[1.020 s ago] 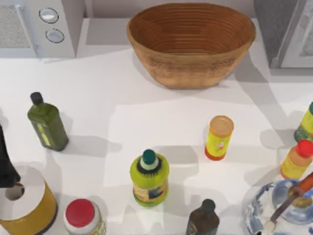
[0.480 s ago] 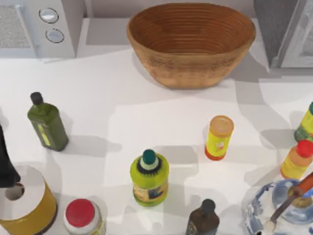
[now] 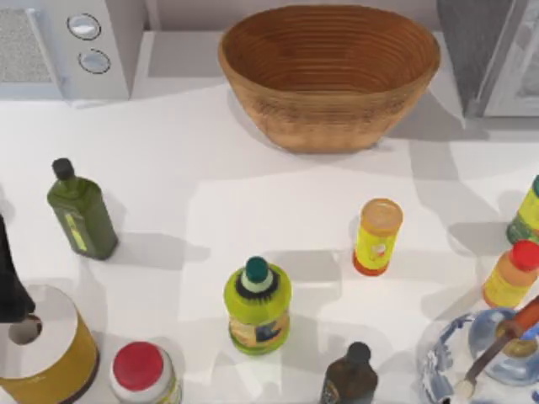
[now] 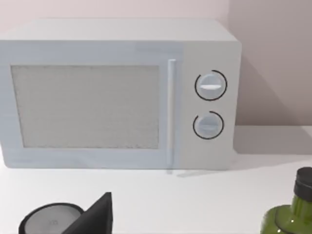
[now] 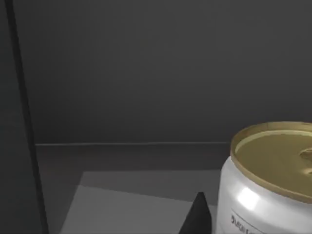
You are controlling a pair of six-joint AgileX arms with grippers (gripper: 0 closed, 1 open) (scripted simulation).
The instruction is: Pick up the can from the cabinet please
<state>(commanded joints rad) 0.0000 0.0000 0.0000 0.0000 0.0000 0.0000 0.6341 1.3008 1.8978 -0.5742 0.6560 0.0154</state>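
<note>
Currently right finger tip [image 5: 197, 217] sits just beside can [image 5: 273, 180], inside dark cabinet [image 5: 146, 73]; grip width unclear.

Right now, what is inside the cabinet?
A silver can with a gold top stands upright on the shelf, against the dark back wall. Its lower part is out of frame.

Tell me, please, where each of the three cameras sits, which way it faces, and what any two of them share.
Top view: above the table, looking down on the woven wicker basket, bottles and jars; a dark part of the left arm shows at the left edge.
Left wrist view: on the left arm, facing the white microwave; a dark tip of the left gripper shows.
Right wrist view: on the right arm, inside the dark cabinet, facing the silver gold-topped can; a fingertip shows.
Shared: top and left wrist views both show the microwave and dark green bottle.
</note>
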